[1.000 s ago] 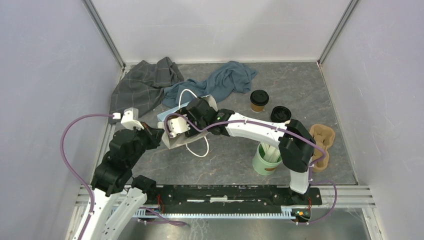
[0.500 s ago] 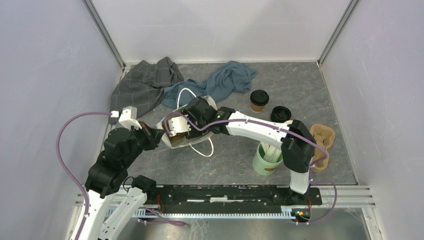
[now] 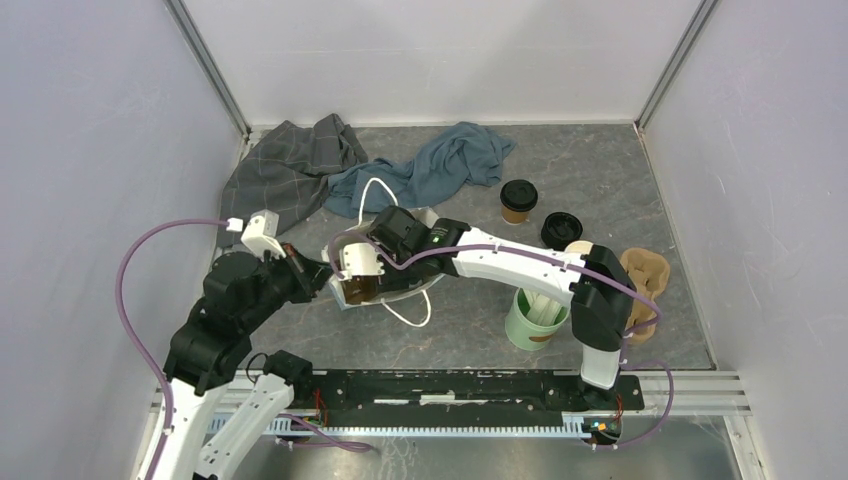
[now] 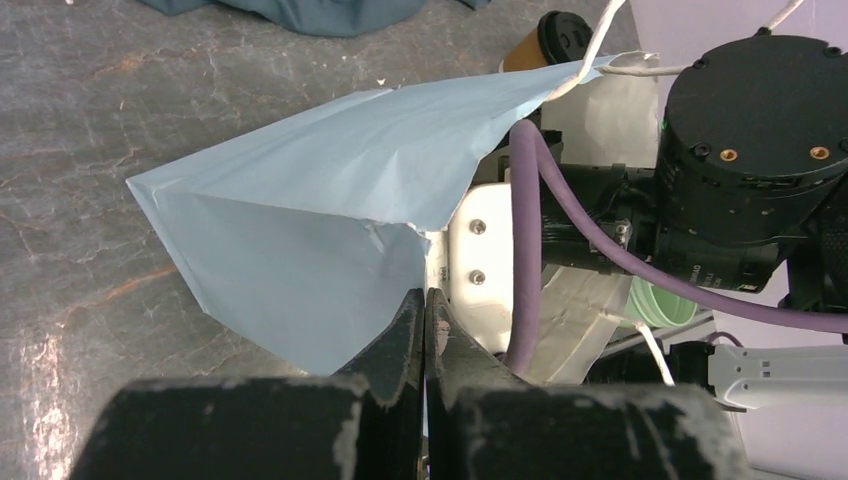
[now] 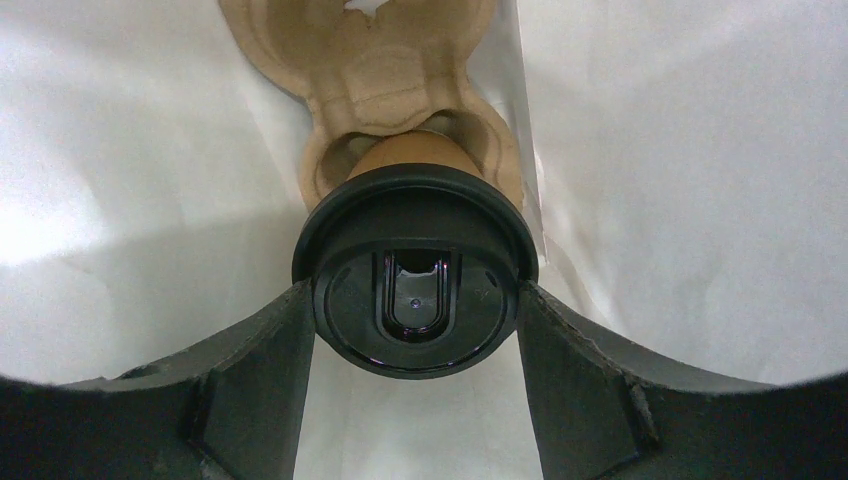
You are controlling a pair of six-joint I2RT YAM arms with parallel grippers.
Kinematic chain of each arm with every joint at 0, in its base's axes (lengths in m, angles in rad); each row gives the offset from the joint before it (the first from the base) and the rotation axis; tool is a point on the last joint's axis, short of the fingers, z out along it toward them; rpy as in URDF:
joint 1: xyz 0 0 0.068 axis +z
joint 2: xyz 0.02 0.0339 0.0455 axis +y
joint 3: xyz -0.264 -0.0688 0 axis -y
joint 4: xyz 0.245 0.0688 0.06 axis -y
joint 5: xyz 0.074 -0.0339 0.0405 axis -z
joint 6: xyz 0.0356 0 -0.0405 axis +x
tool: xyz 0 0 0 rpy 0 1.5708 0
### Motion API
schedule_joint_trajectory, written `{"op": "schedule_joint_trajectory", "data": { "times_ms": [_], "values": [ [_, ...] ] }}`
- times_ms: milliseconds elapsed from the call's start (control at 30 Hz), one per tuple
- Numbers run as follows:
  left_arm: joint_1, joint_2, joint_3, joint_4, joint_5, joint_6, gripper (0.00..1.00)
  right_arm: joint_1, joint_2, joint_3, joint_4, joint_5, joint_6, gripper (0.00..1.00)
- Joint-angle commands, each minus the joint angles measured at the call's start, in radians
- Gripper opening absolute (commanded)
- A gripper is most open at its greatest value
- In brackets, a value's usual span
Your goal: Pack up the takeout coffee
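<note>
**Table** (image 3: 600,160): one, with a grey stone-look top. It bears everything listed below.

**Cloths**: two, crumpled at the far left. The grey checked cloth (image 3: 290,165) lies just left of the teal cloth (image 3: 450,160). Neither plays a part in the packing.

**Paper bag** (image 4: 300,210): one, blue outside and white inside, with white cord handles. It stands upright left of centre. My left pincer (image 4: 425,300) is clamped on a fold of its edge. I judge this keeps the bag open and stops it sliding while my other arm works inside.

**Pulp carriers**: two. The bagged carrier (image 5: 400,60) lies inside the bag, there to keep cups steady. The spare carrier (image 3: 645,275) sits at the right edge of the table, well apart.

**Green cup** (image 3: 535,318): one, holding pale wooden stirrers, near right. It is not part of the order.

**Lidded coffee cups**: two counted, brown kraft with black sip lids.
- The held cup (image 5: 415,250) is inside the bag in my right pincer (image 5: 415,330).
  - My fingers (image 5: 260,370) press either side of its lid rim.
  - Its base meets one well of the bagged carrier, so I judge it is being seated.
- The far cup (image 3: 518,200) and a loose black lid sit close together, right of centre, not yet packed.
</note>
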Motion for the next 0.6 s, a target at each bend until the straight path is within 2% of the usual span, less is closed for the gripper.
{"op": "schedule_joint_trajectory", "data": {
  "times_ms": [0,200,567],
  "values": [
    [-0.002,0.029,0.057,-0.049,-0.012,-0.043,0.02,0.007,0.0,0.045,-0.066,-0.014,0.059,0.0],
    [-0.002,0.054,0.086,-0.111,-0.195,-0.036,0.02,0.007,0.085,0.146,-0.14,0.006,0.078,0.0],
    [-0.001,0.114,0.085,-0.096,-0.305,0.001,0.02,0.005,0.245,0.272,-0.198,0.017,0.126,0.0]
  ]
}}
